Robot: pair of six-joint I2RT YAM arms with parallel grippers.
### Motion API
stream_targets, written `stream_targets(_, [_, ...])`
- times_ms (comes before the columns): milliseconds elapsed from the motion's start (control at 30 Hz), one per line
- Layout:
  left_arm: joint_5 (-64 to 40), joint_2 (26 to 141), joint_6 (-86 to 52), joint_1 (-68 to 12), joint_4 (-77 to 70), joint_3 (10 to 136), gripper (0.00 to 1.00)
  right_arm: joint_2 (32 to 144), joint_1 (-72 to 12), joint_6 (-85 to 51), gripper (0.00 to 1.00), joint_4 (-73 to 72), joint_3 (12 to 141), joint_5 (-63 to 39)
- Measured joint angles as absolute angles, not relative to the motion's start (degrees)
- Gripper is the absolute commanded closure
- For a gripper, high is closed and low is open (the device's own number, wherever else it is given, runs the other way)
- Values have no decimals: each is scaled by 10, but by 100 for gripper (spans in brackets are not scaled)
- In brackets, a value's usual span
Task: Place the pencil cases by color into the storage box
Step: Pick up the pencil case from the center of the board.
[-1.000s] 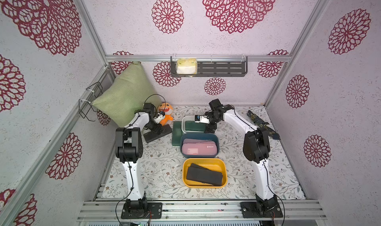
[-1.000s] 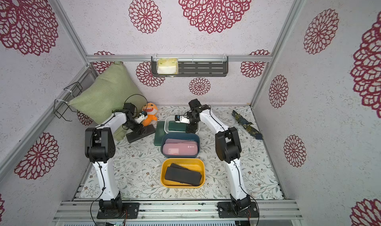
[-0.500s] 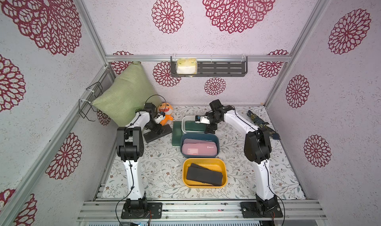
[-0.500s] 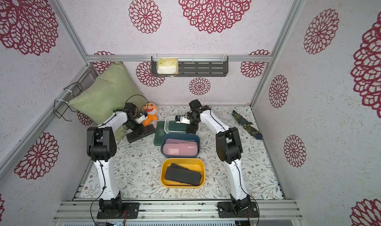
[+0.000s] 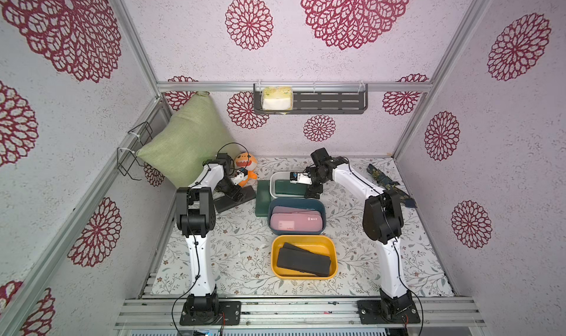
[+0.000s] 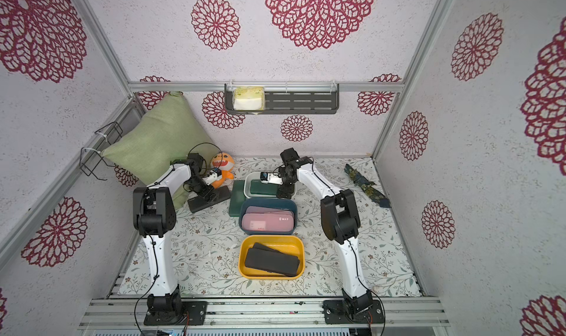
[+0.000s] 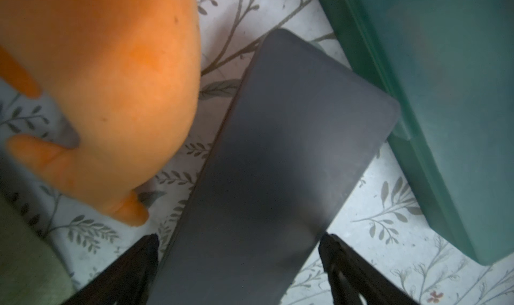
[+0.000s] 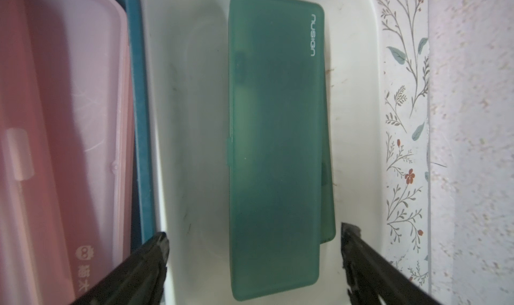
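Note:
My left gripper [image 7: 239, 242] is open and straddles a black pencil case [image 7: 278, 150] that lies on the table [image 5: 234, 198] beside an orange toy. My right gripper [image 8: 254, 234] hangs open over the white storage box [image 8: 189, 122], where a green pencil case [image 8: 275, 139] rests on another green one. A further green case [image 5: 263, 193] lies on the table against that box's left side. Pink cases [image 5: 295, 221] fill the blue box [image 5: 323, 208]. In the yellow box [image 5: 275, 245] lie two black cases [image 5: 303, 261]. Both top views show all three boxes in a row.
An orange plush toy [image 5: 246, 166] and a green pillow [image 5: 186, 141] crowd the back left by my left arm. A dark floral cloth strip [image 5: 389, 181] lies at the back right. A black shelf [image 5: 330, 101] and a wire basket [image 5: 134, 150] hang on the walls.
My left arm's elbow has shifted slightly to the right. Both grippers stay open where they were, and no case has moved.

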State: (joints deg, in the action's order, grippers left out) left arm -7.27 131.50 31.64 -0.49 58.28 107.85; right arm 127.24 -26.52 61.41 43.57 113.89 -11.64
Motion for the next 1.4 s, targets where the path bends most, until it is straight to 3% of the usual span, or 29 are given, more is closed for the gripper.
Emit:
stream_targets(267, [-72,1328,322,-5,592,1080,3,1240,-265,599,1,420,1106,-107])
stream_targets(500, [-66,1331,319,-8,591,1077,0,1114,-269,566,1,313,968,-102])
stream_targets(600, [-58,1327,315,-13,581,1068,5,1060,-271,549,1,263,916,-101])
stream_targets(833, [-52,1306,309,-14,541,1027,29,968,-276,497,1,168,821,-96])
stream_targets(1067, [-50,1292,295,-17,525,1004,44,911,-282,458,1,111,754,-96])
stream_targets(1400, [-34,1249,269,-28,510,947,42,869,-283,421,1,70,705,-87])
